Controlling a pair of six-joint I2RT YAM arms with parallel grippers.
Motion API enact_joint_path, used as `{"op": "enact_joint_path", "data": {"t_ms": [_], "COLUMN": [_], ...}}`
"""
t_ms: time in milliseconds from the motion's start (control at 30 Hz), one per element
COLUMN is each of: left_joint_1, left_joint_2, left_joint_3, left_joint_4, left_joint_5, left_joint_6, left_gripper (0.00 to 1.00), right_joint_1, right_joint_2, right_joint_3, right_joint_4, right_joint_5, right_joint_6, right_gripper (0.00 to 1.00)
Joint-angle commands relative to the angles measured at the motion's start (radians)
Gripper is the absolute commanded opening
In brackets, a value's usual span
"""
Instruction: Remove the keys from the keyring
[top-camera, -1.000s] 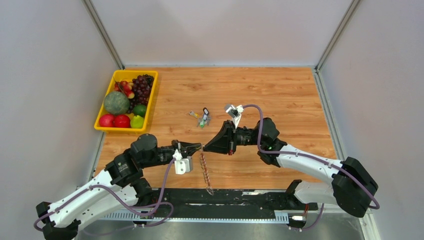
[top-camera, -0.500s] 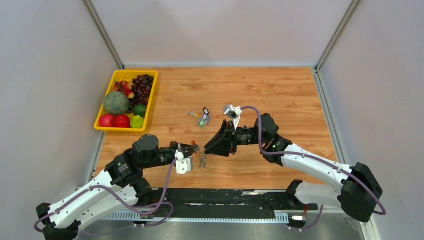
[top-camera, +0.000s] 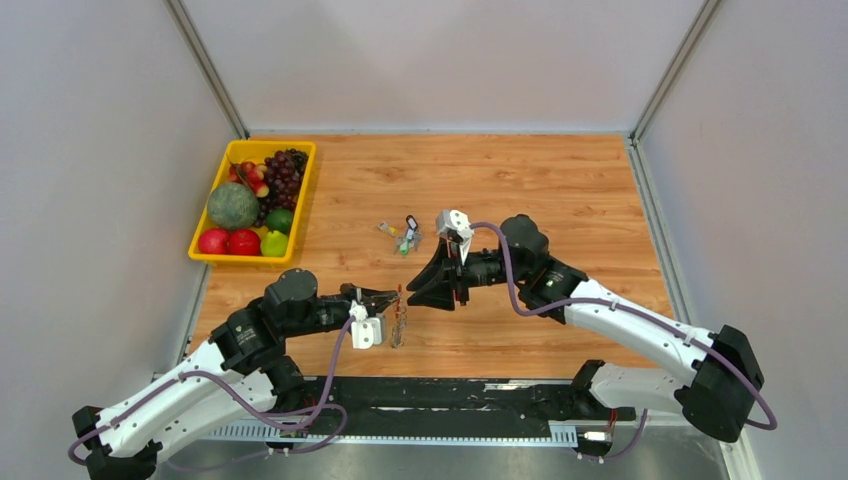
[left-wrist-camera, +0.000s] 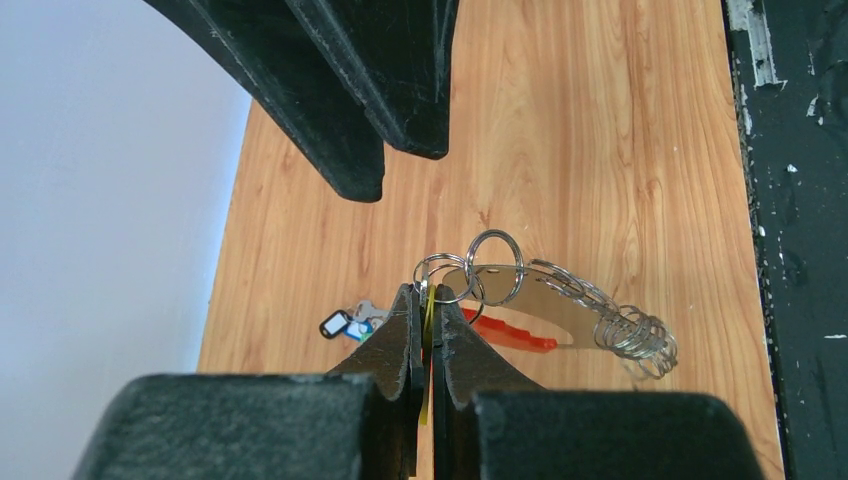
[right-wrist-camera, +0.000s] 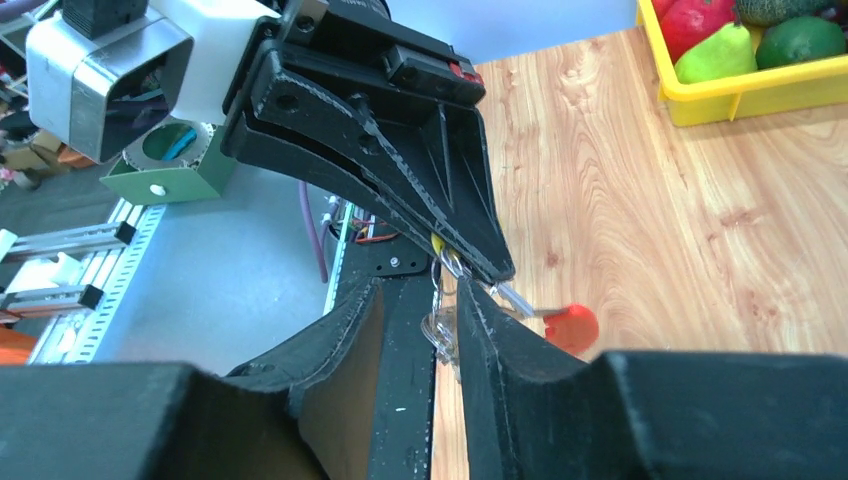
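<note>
The keyring (top-camera: 399, 325) is a string of linked silver rings (left-wrist-camera: 635, 335) hanging from my left gripper (top-camera: 397, 296). My left gripper (left-wrist-camera: 430, 298) is shut on its top ring together with a thin yellow strip. One of the keys (left-wrist-camera: 510, 330), with a red head (right-wrist-camera: 572, 325), dangles below the rings beside a clear oval tag. My right gripper (top-camera: 411, 297) faces the left one tip to tip. It stands open (right-wrist-camera: 420, 285), and the hanging rings (right-wrist-camera: 440, 330) lie just beyond its fingertips, close to the right finger (right-wrist-camera: 490, 340). I can make out other keys on the table.
A small bunch of keys with green, black and yellow tags (top-camera: 404, 235) lies on the wooden table behind the grippers. A yellow tray (top-camera: 243, 258) of fruit stands at the far left. A black rail (top-camera: 450, 395) runs along the near edge.
The right gripper has opened and let go beside the left gripper's tips. The ring string, stretched long toward the near rail before, now hangs short and bunched under the left gripper.
</note>
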Motion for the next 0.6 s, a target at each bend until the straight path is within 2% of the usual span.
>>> {"op": "enact_joint_path", "data": {"t_ms": [0, 567], "left_joint_1": [0.003, 0.003], "left_joint_2": [-0.008, -0.01], "left_joint_3": [0.002, 0.004], "left_joint_4": [0.022, 0.02], "left_joint_5": [0.019, 0.017], "left_joint_6": [0.014, 0.014], "left_gripper": [0.0, 0.0], "right_joint_1": [0.031, 0.121], "right_joint_2": [0.021, 0.074], "right_joint_3": [0.085, 0.139], "right_joint_4": [-0.082, -0.242], "right_joint_5": [0.003, 0.181], "right_joint_6": [-0.106, -0.15], "right_gripper": [0.35, 0.31]}}
